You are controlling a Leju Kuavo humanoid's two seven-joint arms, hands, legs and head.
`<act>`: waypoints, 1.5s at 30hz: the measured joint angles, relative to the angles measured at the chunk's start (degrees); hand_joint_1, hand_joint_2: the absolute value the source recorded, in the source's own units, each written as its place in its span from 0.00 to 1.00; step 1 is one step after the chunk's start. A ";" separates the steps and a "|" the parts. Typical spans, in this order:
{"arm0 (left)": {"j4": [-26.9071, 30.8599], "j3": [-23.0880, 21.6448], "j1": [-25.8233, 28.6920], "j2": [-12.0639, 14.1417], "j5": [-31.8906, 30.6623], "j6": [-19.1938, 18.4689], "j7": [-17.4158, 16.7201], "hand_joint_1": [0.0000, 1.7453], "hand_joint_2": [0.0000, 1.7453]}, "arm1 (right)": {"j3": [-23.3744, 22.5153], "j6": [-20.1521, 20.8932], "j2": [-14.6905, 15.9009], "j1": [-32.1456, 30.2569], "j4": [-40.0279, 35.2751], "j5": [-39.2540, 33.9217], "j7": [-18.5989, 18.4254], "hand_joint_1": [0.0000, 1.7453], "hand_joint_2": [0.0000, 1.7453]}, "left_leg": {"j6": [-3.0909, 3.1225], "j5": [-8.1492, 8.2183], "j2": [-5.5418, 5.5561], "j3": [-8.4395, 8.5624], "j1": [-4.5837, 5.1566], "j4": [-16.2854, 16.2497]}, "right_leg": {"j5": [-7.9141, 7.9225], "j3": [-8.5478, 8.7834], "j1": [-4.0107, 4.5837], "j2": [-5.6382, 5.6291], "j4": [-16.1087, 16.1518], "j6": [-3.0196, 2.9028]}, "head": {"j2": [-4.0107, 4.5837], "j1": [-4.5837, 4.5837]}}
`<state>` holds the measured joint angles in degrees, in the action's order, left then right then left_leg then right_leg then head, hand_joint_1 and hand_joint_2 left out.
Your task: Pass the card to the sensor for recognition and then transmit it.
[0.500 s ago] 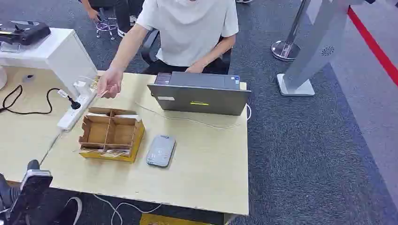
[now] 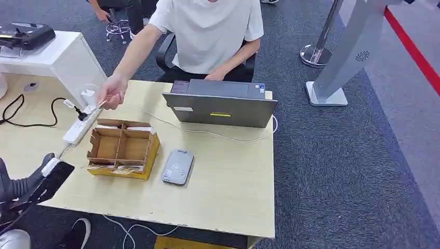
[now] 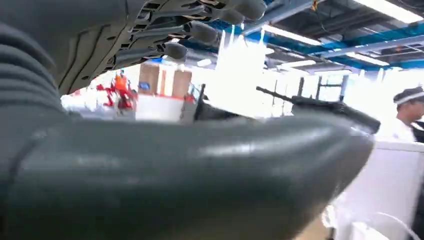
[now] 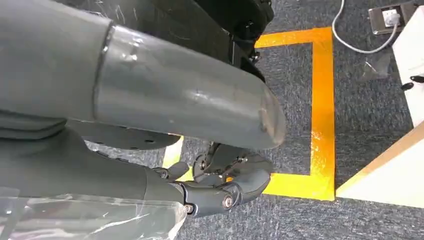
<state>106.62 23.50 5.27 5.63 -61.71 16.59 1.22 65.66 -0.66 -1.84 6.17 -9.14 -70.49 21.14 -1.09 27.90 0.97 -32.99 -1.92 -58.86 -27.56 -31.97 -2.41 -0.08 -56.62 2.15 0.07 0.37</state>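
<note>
Holding nothing, the left hand (image 2: 21,187) sits near the cardboard box (image 2: 123,149); right hand (image 4: 220,185) hangs curled, empty.

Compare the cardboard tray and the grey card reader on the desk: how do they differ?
The cardboard tray is a brown open box split into compartments; the card reader is a flat, closed grey slab. The tray is the larger and stands taller; the reader lies low. Both rest on the wooden desk, side by side in front of the laptop.

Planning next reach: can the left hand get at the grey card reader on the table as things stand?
Probably yes: the left hand sits at the table's near edge, and bare tabletop in front of the cardboard box leads to the card reader.
</note>
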 joint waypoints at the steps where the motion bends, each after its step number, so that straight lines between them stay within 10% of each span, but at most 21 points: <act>1: -0.17 -0.22 -0.47 0.57 -1.88 -0.04 -1.17 0.00 1.00 | 0.24 0.04 0.00 0.06 0.00 -0.26 -0.02 0.00 0.00 | 0.00 0.00 0.00 0.00 0.00 0.00 | 0.00 0.00 0.00 -0.01 0.00 0.00 | 0.00 0.00; 11: -2.16 -2.71 -5.30 6.89 -18.62 -0.52 -12.39 0.00 1.00 | 1.99 0.68 0.00 0.58 0.11 -2.16 -0.90 0.00 0.00 | -0.01 -0.02 -0.01 0.00 -0.01 0.00 | 0.01 -0.02 0.00 -0.03 -0.02 -0.01 | 0.00 0.02; 25: -7.17 -17.76 -12.86 15.94 -27.99 -4.98 -29.46 0.00 1.00 | 3.34 1.05 -0.02 0.92 0.11 -4.26 -1.53 0.00 0.00 | 0.00 -0.04 -0.02 0.00 0.00 0.00 | 0.05 -0.03 0.00 -0.04 -0.03 -0.05 | 0.00 0.00; 45: -11.21 -28.52 -16.88 16.44 -28.30 -6.47 -32.63 0.00 1.00 | 3.37 0.92 -0.63 0.90 0.13 -6.23 -1.51 0.00 0.00 | 0.00 -0.04 -0.03 0.00 0.00 -0.01 | 0.05 -0.04 0.00 -0.06 -0.03 -0.05 | 0.00 0.00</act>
<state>95.41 -5.02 -11.61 22.08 -90.01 10.12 -31.41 69.02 0.26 -2.47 7.07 -9.00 -76.72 19.63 -1.09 27.86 0.94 -32.99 -1.92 -58.87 -27.51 -32.01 -2.41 -0.14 -56.65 2.10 0.07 0.37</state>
